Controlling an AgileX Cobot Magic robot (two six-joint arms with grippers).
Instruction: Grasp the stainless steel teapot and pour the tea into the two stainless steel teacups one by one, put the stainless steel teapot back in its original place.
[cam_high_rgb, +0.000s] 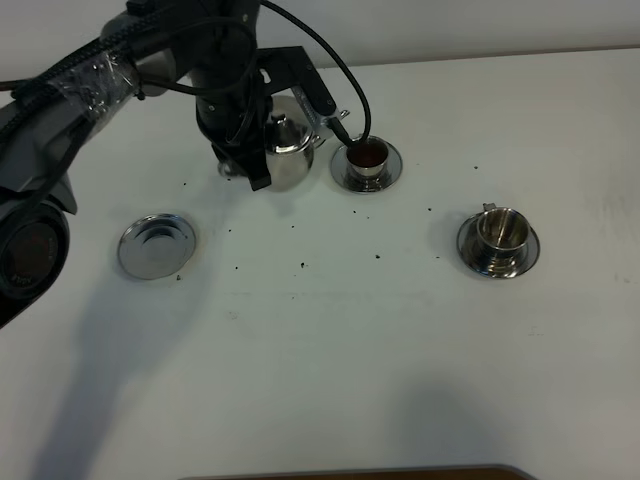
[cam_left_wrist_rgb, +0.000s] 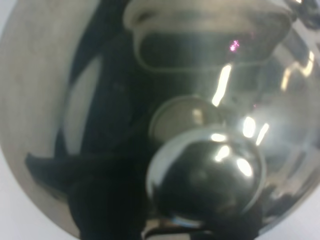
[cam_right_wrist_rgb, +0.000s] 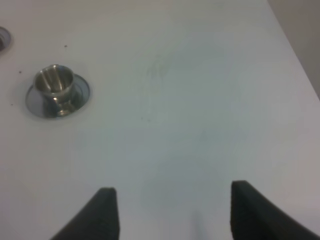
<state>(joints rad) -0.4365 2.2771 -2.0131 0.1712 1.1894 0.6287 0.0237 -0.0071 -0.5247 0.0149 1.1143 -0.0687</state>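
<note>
The stainless steel teapot (cam_high_rgb: 289, 150) is held just left of the nearer teacup (cam_high_rgb: 367, 163), which holds brown tea on its saucer. The spout points toward that cup's rim. My left gripper (cam_high_rgb: 255, 162) is shut on the teapot at its handle side. The left wrist view is filled by the teapot's domed lid (cam_left_wrist_rgb: 100, 100) and knob (cam_left_wrist_rgb: 205, 175); no fingers show there. The second teacup (cam_high_rgb: 498, 235) looks empty on its saucer at the right and also shows in the right wrist view (cam_right_wrist_rgb: 54, 82). The round steel coaster (cam_high_rgb: 156, 245) lies bare at the left. My right gripper (cam_right_wrist_rgb: 172, 220) is open over bare table.
Small dark specks are scattered on the white table (cam_high_rgb: 330, 330) around the cups. A black cable (cam_high_rgb: 340, 70) loops from the left arm above the teapot. The table's right edge (cam_right_wrist_rgb: 295, 55) shows in the right wrist view.
</note>
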